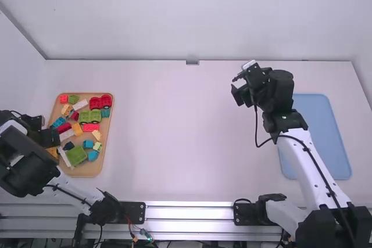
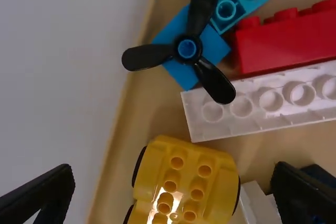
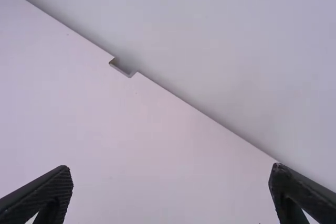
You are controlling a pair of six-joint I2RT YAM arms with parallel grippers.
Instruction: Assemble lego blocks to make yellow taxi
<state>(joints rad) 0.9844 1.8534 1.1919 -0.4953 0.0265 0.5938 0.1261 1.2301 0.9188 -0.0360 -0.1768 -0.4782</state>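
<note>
Fingers wide, left tool (image 2: 174, 168) hung over yellow wheeled block (image 2: 185, 182); we feared closing could snag nearby white block (image 2: 259, 202). Right tool (image 3: 170, 169) gaped.

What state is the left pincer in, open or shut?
Open: the left pincer has its fingers wide apart, with a studded yellow piece showing between them.

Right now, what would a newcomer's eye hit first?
Probably the tray at the table's left, its bright blocks crowded together against a pale table. Next, the left gripper, open over the yellow wheeled block in that tray, with a black three-bladed propeller close by. Then the right arm, reaching up the table beside a plain blue mat.
</note>
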